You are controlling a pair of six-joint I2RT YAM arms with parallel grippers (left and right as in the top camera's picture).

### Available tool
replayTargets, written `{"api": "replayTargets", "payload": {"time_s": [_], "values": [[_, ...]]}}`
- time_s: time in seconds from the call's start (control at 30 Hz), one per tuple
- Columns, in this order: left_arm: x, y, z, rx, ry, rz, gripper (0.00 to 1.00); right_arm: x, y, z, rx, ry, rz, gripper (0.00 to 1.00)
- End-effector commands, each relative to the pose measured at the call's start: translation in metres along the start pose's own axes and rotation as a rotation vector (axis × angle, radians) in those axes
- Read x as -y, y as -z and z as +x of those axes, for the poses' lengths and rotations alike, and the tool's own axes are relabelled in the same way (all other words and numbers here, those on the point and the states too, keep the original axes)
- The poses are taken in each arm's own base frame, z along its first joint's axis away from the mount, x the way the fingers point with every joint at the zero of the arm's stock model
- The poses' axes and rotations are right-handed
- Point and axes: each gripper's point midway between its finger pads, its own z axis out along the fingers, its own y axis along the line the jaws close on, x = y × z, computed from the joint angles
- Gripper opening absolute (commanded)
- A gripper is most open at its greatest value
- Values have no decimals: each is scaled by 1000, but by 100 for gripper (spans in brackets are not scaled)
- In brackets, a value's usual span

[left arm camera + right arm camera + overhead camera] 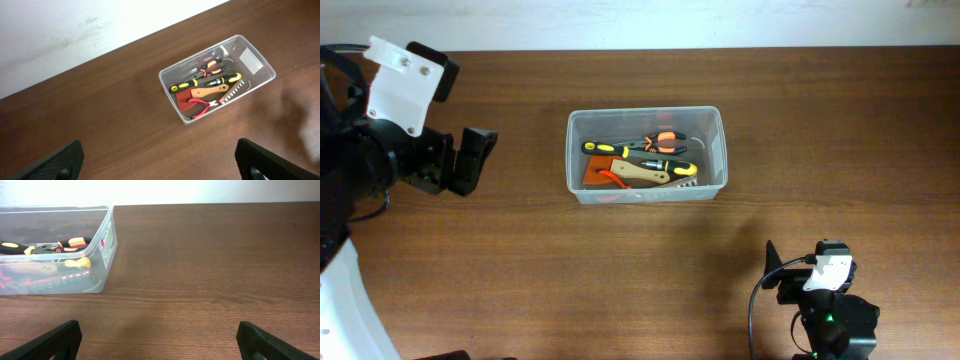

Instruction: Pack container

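Looks near the end of packing: spot the clear rectangular plastic container (722,150) to the right of the wide-open, empty left claw (160,162) and ahead-left of the equally wide, empty right claw (160,342), already holding a yellow-and-black screwdriver (207,82), a wooden-handled scraper (210,92) and red-handled pliers (202,106). Next, likely just scan the brown wooden desk (620,290) for any stray tool; nothing seen blocking either claw's reach.

small label on container (106,247), print too small to read
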Motion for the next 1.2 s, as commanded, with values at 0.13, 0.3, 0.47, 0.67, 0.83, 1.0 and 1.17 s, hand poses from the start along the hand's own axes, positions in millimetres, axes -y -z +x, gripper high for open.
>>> {"api": "replayTargets", "payload": {"time_s": [0.13,0.3,0.47,0.67,0.83,1.0,1.17], "values": [[9,39,-11,131,-51,-78,99,-1,0,-2,13,-5,-7,99],[15,73,-33,419,-34,-177,99,-1,0,-2,13,-5,-7,99],[22,82,-23,658,-50,-258,99,-1,0,-2,13,-5,-7,99],[3,49,46,703,122,-430,99,-1,0,-2,13,-5,-7,99],[-8,5,118,631,198,-549,99,-1,0,-2,13,-5,-7,99],[-10,-31,171,614,219,-604,99,-1,0,-2,13,-5,-7,99],[-6,-67,210,565,226,-592,99,-1,0,-2,13,-5,-7,99]]}}
